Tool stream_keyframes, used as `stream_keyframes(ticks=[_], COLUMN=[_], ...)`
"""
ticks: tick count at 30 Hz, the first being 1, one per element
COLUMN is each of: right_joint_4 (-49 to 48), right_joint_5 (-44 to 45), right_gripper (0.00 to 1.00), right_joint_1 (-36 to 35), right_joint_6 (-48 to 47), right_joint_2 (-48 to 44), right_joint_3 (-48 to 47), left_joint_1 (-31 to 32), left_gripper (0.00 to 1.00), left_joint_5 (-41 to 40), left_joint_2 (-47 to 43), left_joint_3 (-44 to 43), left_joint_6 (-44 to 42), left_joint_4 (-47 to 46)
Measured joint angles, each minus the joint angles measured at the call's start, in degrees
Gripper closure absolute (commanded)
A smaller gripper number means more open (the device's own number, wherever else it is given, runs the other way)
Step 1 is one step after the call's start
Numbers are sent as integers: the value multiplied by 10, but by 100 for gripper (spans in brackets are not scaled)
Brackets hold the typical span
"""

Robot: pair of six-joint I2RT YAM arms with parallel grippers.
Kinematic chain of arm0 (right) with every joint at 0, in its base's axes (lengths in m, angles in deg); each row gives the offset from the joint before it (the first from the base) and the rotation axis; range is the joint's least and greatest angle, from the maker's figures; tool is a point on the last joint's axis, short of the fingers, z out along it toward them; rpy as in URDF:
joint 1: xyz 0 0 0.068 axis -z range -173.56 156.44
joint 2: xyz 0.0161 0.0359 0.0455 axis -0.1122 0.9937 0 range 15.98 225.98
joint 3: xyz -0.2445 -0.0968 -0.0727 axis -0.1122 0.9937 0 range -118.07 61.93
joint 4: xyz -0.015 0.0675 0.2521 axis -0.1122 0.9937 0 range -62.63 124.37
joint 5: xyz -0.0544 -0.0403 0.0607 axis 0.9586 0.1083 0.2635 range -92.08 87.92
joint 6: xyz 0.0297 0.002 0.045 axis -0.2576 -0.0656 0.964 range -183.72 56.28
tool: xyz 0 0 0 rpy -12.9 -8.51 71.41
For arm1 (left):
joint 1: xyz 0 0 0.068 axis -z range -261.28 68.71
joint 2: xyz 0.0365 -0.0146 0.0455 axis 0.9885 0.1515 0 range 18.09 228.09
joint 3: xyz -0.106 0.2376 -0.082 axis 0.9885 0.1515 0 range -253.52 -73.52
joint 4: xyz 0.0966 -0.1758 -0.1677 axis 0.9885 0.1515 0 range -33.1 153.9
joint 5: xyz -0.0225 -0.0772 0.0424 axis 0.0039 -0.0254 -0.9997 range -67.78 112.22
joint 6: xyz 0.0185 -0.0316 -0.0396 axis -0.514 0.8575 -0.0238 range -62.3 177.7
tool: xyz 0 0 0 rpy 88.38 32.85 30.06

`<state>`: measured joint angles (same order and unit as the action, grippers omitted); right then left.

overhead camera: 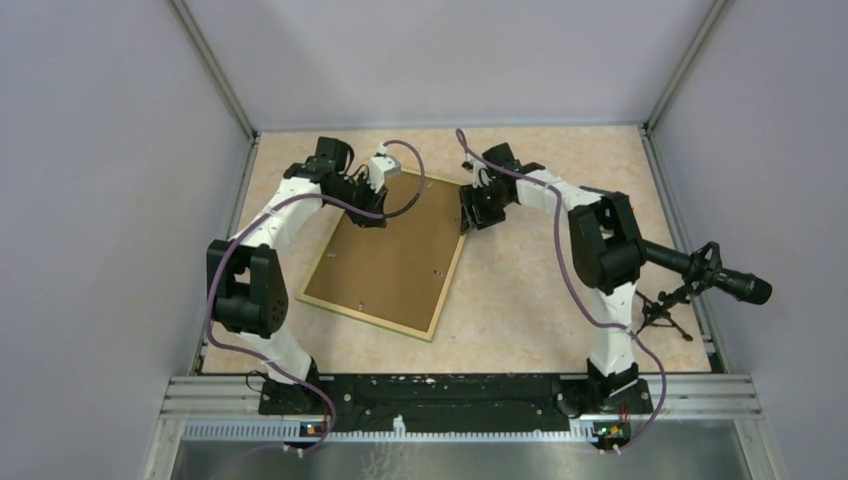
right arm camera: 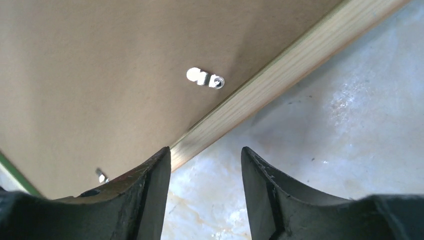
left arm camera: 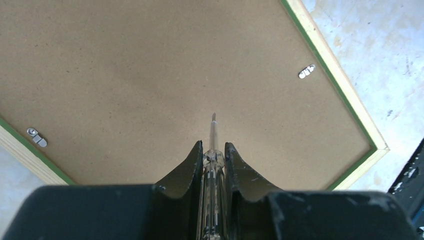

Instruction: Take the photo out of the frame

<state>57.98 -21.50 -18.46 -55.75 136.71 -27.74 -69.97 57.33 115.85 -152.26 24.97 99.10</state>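
Looking down from above, the frame is lying back-up and skewed on the table, its brown board facing the ceiling. The left gripper is hanging over one far corner of it, though from up here I cannot tell how its jaws are standing. The right gripper is sitting at the other far corner, with the frame's edge just beside its jaws. A tripod carrying a black tube is standing well apart from both, out past the right arm. In the left wrist view, the jaws are clamping tight on a screwdriver with a clear handle. Its thin shaft is sticking straight out ahead of the fingertips over the board, and I cannot tell whether the tip is touching. A right clip is lying ahead and to the right of the jaws, close to the green border. A left clip is lying far off to their left, about level with the fingertips. In the right wrist view, the jaws are standing apart with nothing between them. The frame's pale wooden edge is running diagonally just ahead of the left finger, and bare table is showing in the gap. A near clip is lying on the board straight ahead of the gap, by that edge. A low clip is peeking out just beside the left finger.
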Motion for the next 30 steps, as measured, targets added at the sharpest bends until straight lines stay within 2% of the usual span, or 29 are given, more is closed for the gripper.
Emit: stream_keyframes(ticks=[7,13,16,24,30], right_joint_4=[12,-36,-58,-87,-102], right_joint_5=[-59,-106,-109,-89,-64], right_gripper=[32,32,34,38,43], right_joint_1=[3,-7,-34,-144,-165], right_joint_6=[-104,-169,-203,-276,-296], right_joint_2=[-113,-246,-285,-305,-292], right_joint_3=[32,73,86,118,117], left_joint_1=[0,0,0,0,0], left_gripper=[100,100,100,100,100], left_joint_5=[34,102,135,206,250], left_joint_2=[-2,2,8,36,37], left_joint_3=[-34,-110,-142,-165,-162], left_joint_6=[31,59,72,116,146], left_joint_4=[31,88,111,149,148])
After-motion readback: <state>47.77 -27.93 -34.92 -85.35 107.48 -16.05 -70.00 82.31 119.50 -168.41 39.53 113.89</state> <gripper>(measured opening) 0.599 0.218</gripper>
